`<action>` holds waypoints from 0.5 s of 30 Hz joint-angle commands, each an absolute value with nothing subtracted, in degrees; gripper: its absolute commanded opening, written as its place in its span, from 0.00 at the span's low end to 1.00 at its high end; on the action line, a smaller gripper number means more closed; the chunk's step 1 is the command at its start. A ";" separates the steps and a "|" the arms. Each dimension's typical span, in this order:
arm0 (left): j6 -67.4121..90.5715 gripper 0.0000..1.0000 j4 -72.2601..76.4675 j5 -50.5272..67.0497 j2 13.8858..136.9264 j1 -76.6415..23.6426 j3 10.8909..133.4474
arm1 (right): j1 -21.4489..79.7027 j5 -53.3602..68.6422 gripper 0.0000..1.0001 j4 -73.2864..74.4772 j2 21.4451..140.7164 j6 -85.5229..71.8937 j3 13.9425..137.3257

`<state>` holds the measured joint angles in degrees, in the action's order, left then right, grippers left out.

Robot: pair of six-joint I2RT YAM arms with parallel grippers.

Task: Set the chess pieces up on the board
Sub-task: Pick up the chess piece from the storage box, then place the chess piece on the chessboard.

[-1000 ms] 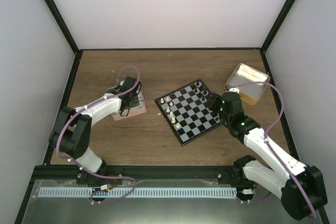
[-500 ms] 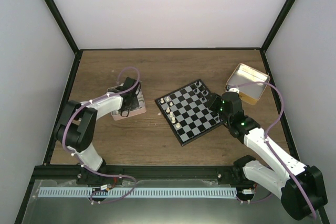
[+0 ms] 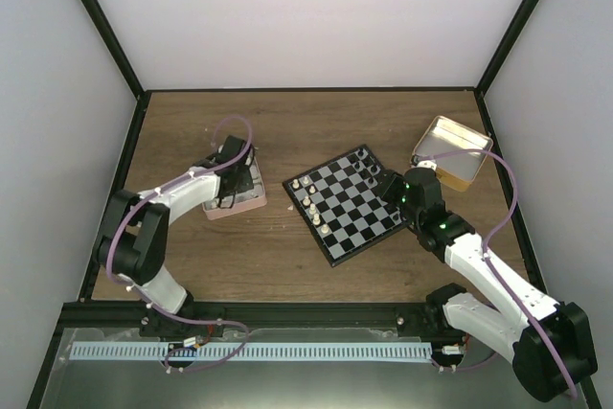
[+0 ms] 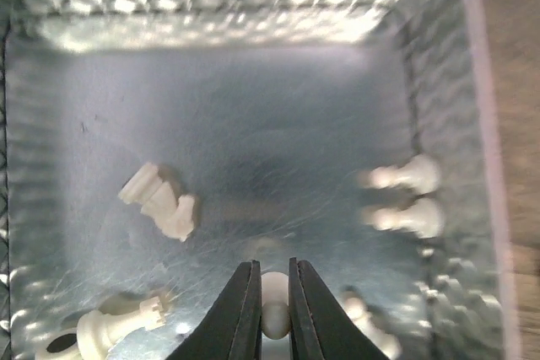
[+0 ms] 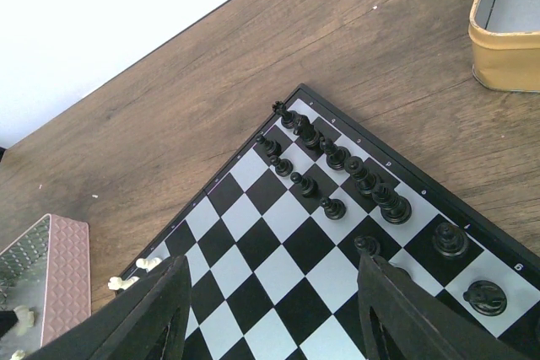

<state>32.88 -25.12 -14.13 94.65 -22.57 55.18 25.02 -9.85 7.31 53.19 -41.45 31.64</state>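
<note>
The board (image 3: 347, 204) lies tilted at mid-table, with several cream-white pieces (image 3: 309, 200) along its left side and several black pieces (image 5: 337, 158) along its far right side. My left gripper (image 4: 274, 309) is down inside the pink-sided tin (image 3: 235, 193), shut on a cream-white pawn (image 4: 275, 303). More white pieces lie loose on the tin's floor: a knight (image 4: 160, 200), two pawns (image 4: 405, 196) and a rook (image 4: 114, 322). My right gripper (image 5: 274, 314) hovers open over the board's right part, nothing between its fingers.
A yellow metal tin (image 3: 452, 152) stands at the back right, beyond the board; its gold wall (image 5: 506, 56) shows in the right wrist view. The pink tin's textured side (image 5: 63, 267) appears at that view's lower left. Black frame posts border the wooden table.
My left gripper has closed on the white pawn inside the pink tin, and its wrist shifted slightly. The right arm has not moved.
</note>
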 commanded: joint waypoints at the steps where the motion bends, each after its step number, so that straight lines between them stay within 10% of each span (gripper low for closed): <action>1: 31.02 0.10 -25.33 -11.27 90.45 -23.30 58.99 | 25.41 -9.94 0.56 7.03 53.52 -42.01 31.59; 15: 21.36 0.11 -29.29 -2.09 98.25 -36.54 72.97 | 25.42 -9.96 0.56 7.54 52.91 -42.19 31.64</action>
<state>25.76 -26.68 -4.27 94.59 -32.40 68.40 25.02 -9.61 7.35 53.41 -41.50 31.64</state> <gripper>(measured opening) 0.108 0.557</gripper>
